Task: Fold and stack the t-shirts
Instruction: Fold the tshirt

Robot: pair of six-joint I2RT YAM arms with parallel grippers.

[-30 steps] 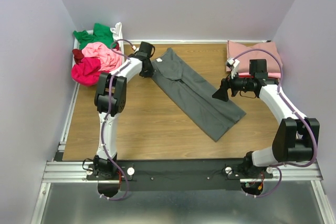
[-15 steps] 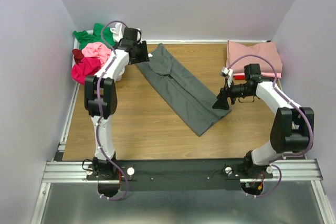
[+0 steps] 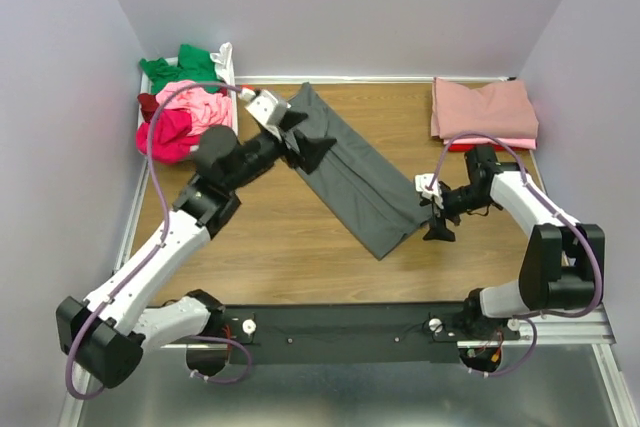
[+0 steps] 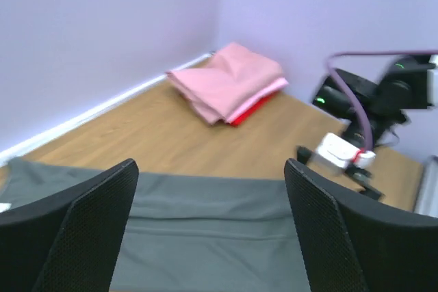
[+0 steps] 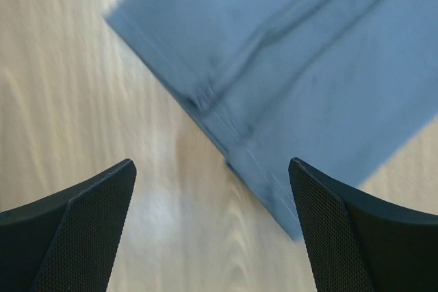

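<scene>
From above, the dark grey t-shirt (image 3: 355,172), folded into a long strip, lies slantwise from the far edge toward the bench (image 3: 270,237) middle. The left gripper (image 3: 305,139) hangs over its far end, fingers spread. The right gripper (image 3: 438,227) stands beside its near end. A folded pink stack (image 3: 483,110) sits at the far right corner and a loose pile of shirts (image 3: 185,112) at the far left corner.

The left wrist view shows spread fingers holding nothing above the grey cloth (image 4: 205,217).

The right wrist view shows released fingers over bare wood, beside the shirt's hem corner (image 5: 308,66).
</scene>
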